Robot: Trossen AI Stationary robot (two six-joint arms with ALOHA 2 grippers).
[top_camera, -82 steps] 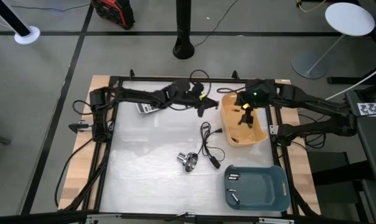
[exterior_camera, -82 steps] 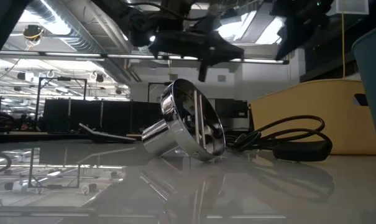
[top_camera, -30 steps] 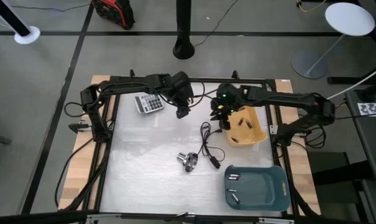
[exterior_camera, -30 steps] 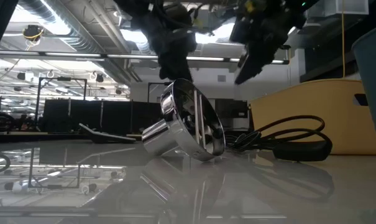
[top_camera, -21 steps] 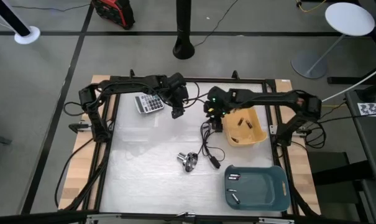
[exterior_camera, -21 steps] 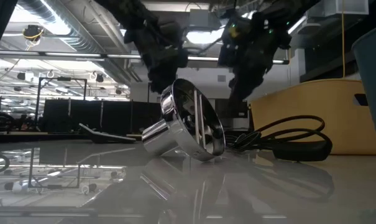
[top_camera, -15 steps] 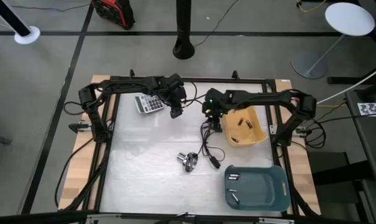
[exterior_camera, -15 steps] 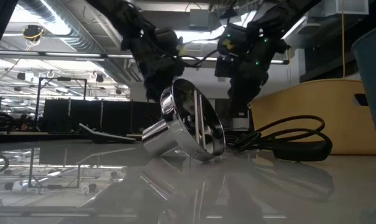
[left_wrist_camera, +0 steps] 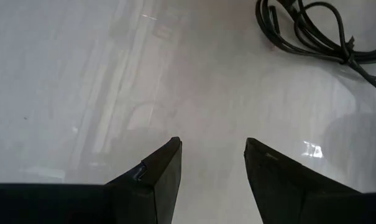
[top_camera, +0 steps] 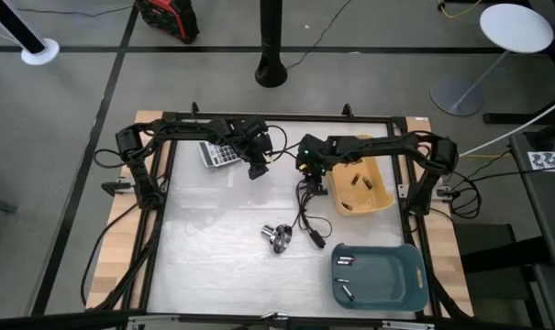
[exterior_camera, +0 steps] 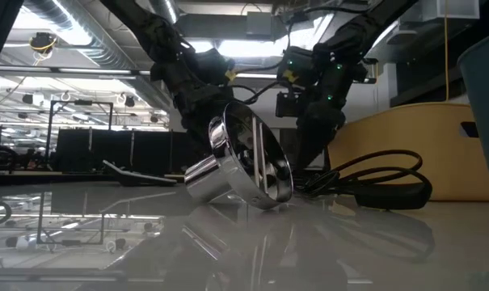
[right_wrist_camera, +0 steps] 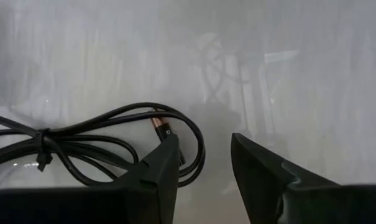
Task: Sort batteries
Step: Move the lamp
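The right gripper point(top_camera: 311, 174) hangs with its fingers apart and empty just above the black coiled cable point(top_camera: 305, 213), beside the yellow bin's point(top_camera: 383, 198) edge. A small copper-tipped battery point(right_wrist_camera: 161, 125) lies on the surface inside a loop of that cable, right ahead of the fingers. The left gripper point(top_camera: 256, 170) is also spread and empty, over bare surface point(top_camera: 213, 247) near the calculator point(top_camera: 218, 153). Some batteries point(top_camera: 355, 181) lie in the yellow bin, others in the blue tray point(top_camera: 415, 284). A shiny metal knob point(top_camera: 277, 237) sits near the middle.

Yellow bin point(top_camera: 361, 188), teal tray point(top_camera: 380, 275), black cable point(top_camera: 306, 213)
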